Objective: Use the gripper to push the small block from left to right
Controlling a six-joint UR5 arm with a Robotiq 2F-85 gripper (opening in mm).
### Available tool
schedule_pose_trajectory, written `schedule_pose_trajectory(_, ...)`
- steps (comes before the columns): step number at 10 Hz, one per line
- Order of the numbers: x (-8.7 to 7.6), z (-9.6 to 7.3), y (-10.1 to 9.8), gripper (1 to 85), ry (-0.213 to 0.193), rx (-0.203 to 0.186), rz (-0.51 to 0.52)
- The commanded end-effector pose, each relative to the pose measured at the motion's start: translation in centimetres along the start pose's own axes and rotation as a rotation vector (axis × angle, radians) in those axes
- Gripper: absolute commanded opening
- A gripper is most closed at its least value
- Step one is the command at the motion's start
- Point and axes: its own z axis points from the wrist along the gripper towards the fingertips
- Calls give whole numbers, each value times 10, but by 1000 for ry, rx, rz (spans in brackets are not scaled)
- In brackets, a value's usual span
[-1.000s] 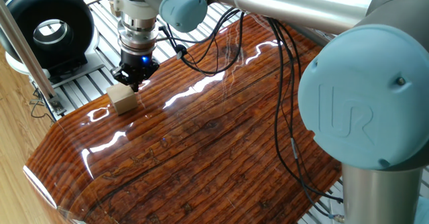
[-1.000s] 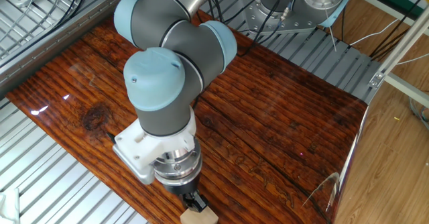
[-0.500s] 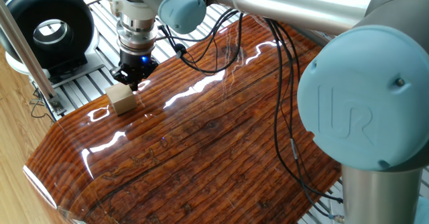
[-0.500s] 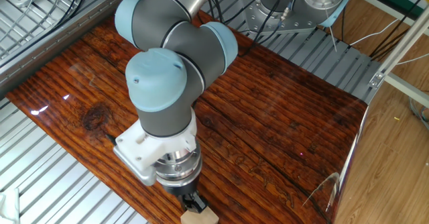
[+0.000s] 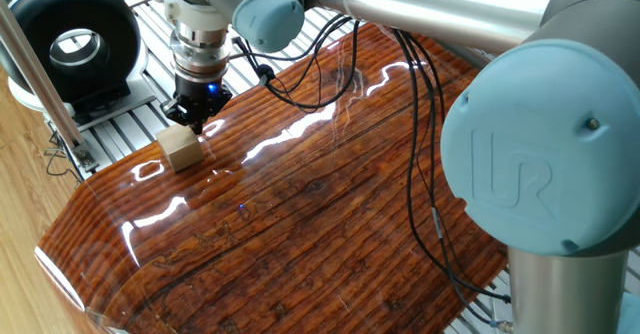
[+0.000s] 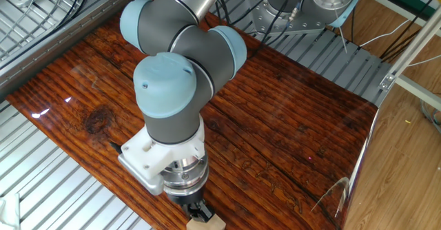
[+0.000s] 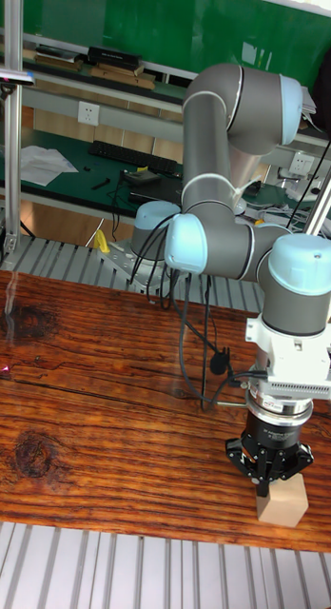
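The small block point(image 5: 183, 150) is a plain tan wooden cube near the glossy wooden tabletop's point(image 5: 320, 204) edge. It also shows at the bottom of the other fixed view point(image 6: 205, 224) and low right in the tall view point(image 7: 282, 500). My gripper point(image 5: 194, 124) points straight down with its black fingers drawn together, nothing between them. Its tips sit at the block's upper edge, touching or nearly touching its side. In the other fixed view the gripper point(image 6: 198, 210) hangs under the grey wrist. In the tall view the gripper point(image 7: 268, 482) overlaps the block's top left corner.
A black ring-shaped device point(image 5: 70, 36) stands on slatted aluminium rails point(image 5: 120, 134) just beyond the tabletop's edge by the block. Black cables point(image 5: 420, 144) hang from the arm over the wood. A metal post point(image 5: 40, 74) rises near that corner.
The gripper and wrist have shifted slightly along the table's edge, staying at the block's side. The block has barely moved.
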Motion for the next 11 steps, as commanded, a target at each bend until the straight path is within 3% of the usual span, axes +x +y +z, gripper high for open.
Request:
schedule_pose_trajectory(1,-3,0,2,10,-2,-7,6)
schedule_pose_trajectory(3,-4,0,-10,10,-5,34,-23)
schedule_pose_trajectory(5,-4,-3,-34,10,0,122,-50)
schedule_pose_trajectory(6,-2,-4,-37,10,9,129,-58)
schedule_pose_trajectory(8,-1,-8,-32,10,17,100,-59)
schedule_pose_trajectory(11,-10,-20,-41,10,-5,102,-55)
